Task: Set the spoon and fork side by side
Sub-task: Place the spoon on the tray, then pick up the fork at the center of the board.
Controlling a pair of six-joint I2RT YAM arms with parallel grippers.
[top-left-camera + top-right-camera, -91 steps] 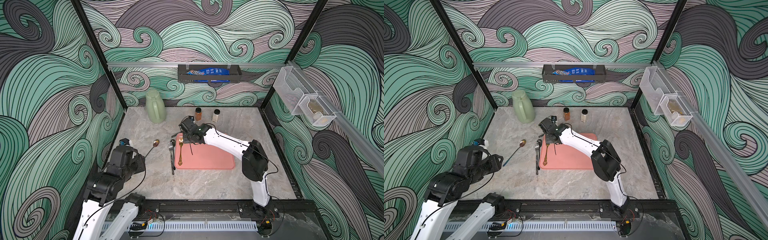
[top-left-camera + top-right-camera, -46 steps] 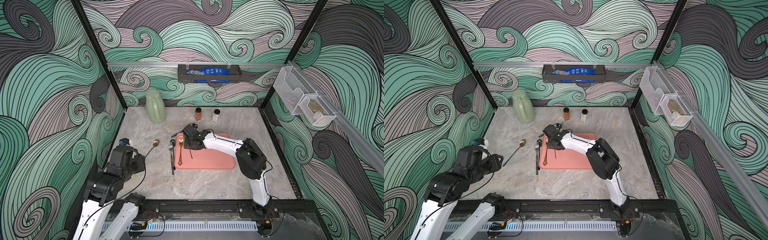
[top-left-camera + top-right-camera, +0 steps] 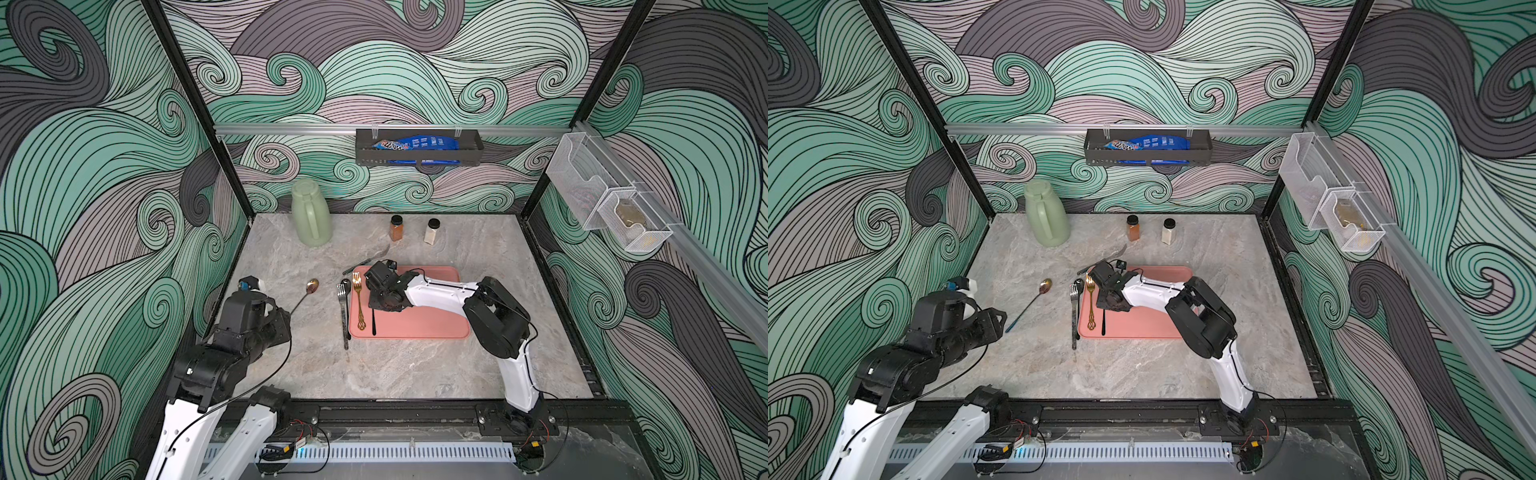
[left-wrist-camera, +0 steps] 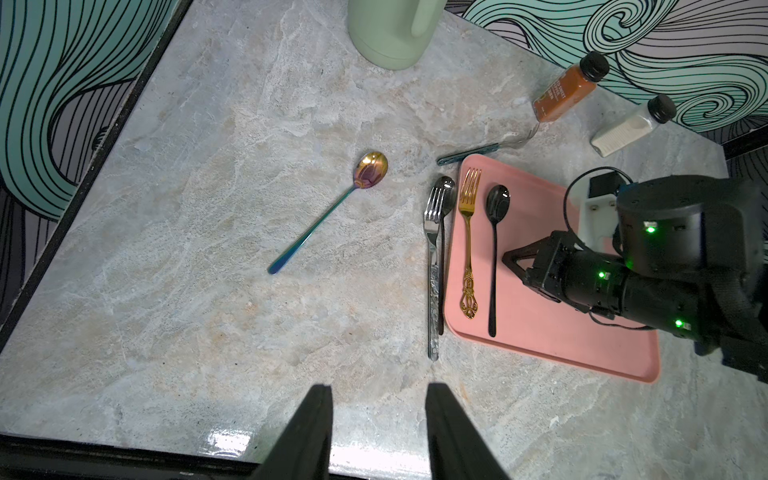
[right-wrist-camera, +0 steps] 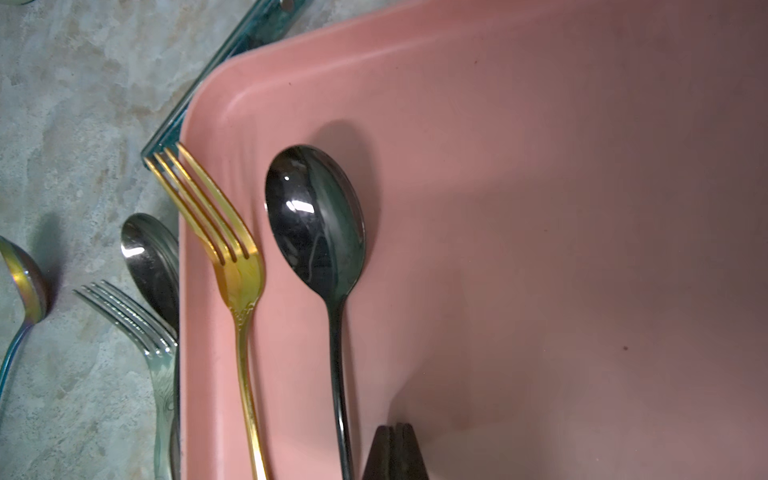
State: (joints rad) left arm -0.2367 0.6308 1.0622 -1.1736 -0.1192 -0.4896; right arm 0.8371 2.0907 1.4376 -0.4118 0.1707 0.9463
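A gold fork [image 3: 358,303] [image 5: 232,266] and a black spoon [image 3: 373,326] [image 5: 316,224] lie parallel, a small gap apart, along the left side of the pink tray [image 3: 419,328] [image 5: 540,166]. Both have their heads toward the back wall. My right gripper [image 5: 395,432] [image 4: 504,259] is shut and empty. It points down at the tray, just right of the spoon's handle and not touching it. My left gripper [image 4: 378,390] [image 3: 1003,320] hangs open and empty over the front left of the table, well away from the tray.
A silver fork and spoon [image 3: 343,307] lie against the tray's left edge. An iridescent spoon [image 3: 312,286] lies further left, and a teal-handled fork [image 3: 365,259] lies behind the tray. A green jug [image 3: 311,220] and two spice jars [image 3: 396,228] [image 3: 432,231] stand at the back.
My right gripper has come from the tray's back left corner toward the front, down beside the black spoon. The black spoon has moved toward the front and left, and the gold fork's head has shifted slightly left. The left arm and the other cutlery have not moved.
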